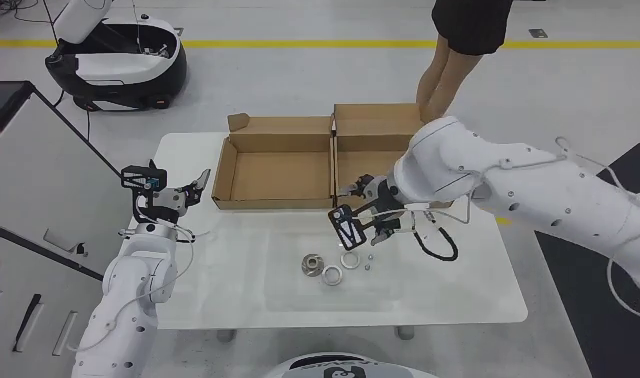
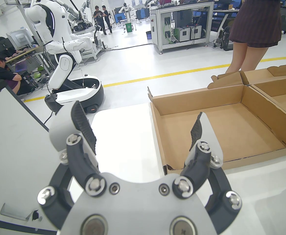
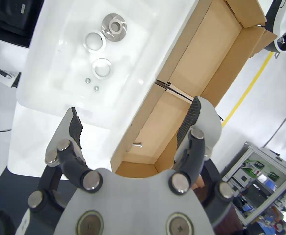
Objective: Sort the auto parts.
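Loose metal parts lie in a shallow see-through tray on the white table (image 1: 250, 278): a flanged hub (image 1: 312, 266) (image 3: 114, 27), two rings (image 1: 330, 275) (image 1: 350, 260) (image 3: 95, 41) (image 3: 102, 67) and two small nuts (image 1: 368, 262) (image 3: 87, 80). Two open cardboard boxes stand at the back, the left box (image 1: 280, 173) (image 2: 231, 128) (image 3: 206, 50) and the right box (image 1: 360, 163) (image 3: 157, 121). A bolt (image 3: 137, 145) lies in the right box. My right gripper (image 1: 362, 192) (image 3: 134, 105) hangs open above the right box's front wall, holding nothing. Left of the left box, my left gripper (image 1: 190, 190) (image 2: 138, 108) stands open with nothing in it.
A person (image 1: 460, 38) stands right behind the right box. Another robot on a wheeled base (image 1: 120, 58) is parked off the table's back left. A grey panel (image 1: 50, 178) borders the table's left side. The tray's floor and rim lie between the boxes and the parts.
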